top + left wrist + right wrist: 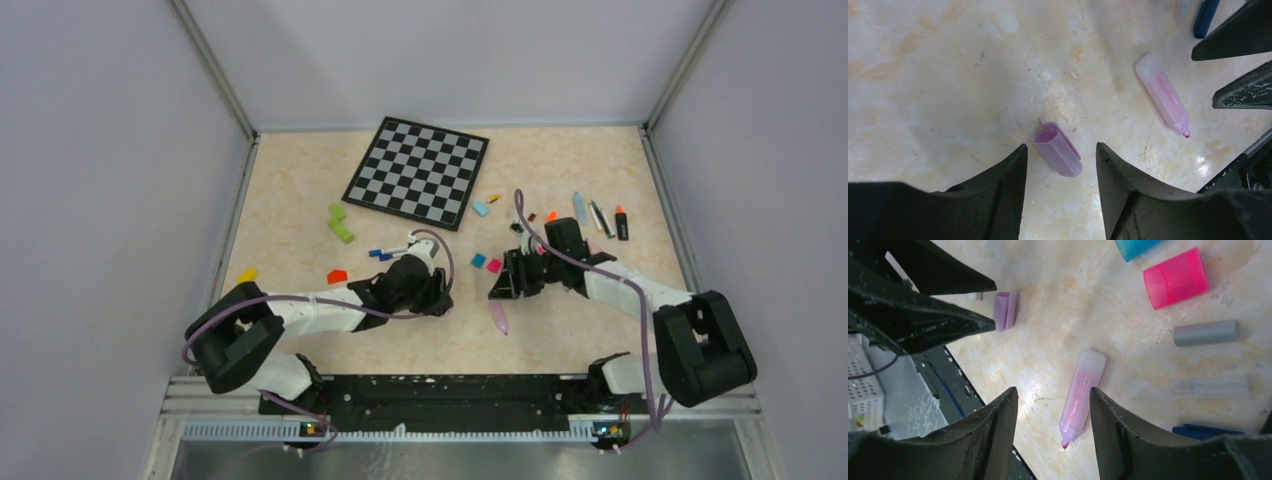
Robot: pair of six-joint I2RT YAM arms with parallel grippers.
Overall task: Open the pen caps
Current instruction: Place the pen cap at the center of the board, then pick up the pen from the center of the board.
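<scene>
A lilac pen cap (1058,152) lies on the table between the fingers of my left gripper (1060,147), which is open and touches nothing. The cap (1005,310) also shows in the right wrist view. The uncapped pink highlighter pen (1082,390) lies flat between the fingers of my right gripper (1053,390), also open and apart from it. From above, the left gripper (440,298) and right gripper (500,288) face each other mid-table, with the pink pen (497,318) just in front of them. The pen (1163,95) lies right of the cap.
A checkered board (417,170) lies at the back. A pink cap (1175,277), a cyan cap (1138,246), a grey cap (1205,332) and a clear pen (1208,386) lie nearby. Several pens (600,218) sit back right, blue pens (385,254) and green pieces (340,225) left.
</scene>
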